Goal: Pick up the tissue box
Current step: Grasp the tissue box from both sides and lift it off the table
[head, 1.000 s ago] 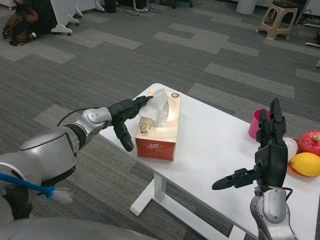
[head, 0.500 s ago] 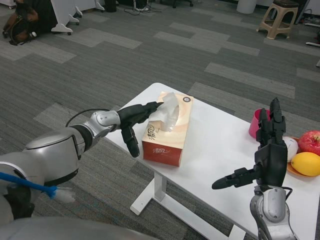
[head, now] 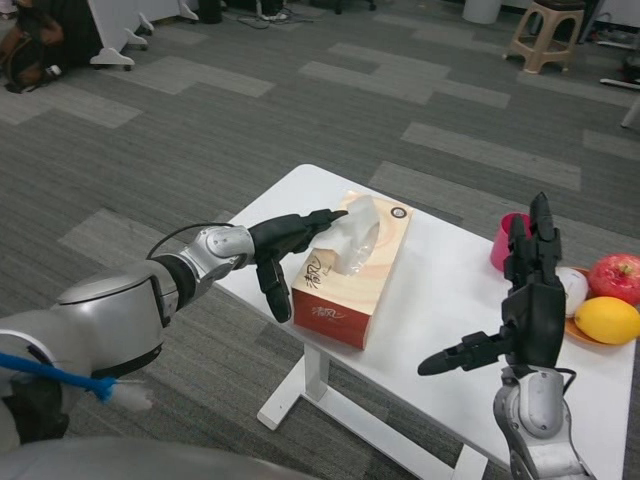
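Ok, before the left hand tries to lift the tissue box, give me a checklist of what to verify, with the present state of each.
1. Left hand at the tissue box: ok, its fingers lie along the box's left side and top edge.
2. Firm grip on the box: not ok, nothing shows on the far side, so it is contact from one side only.
3. Box resting on the table: ok, but it sits close to the near-left edge.
4. Right hand clear of the box: ok, held open above the table's right part.
5. Pink cup and fruit plate clear of the box: ok, both lie well right.
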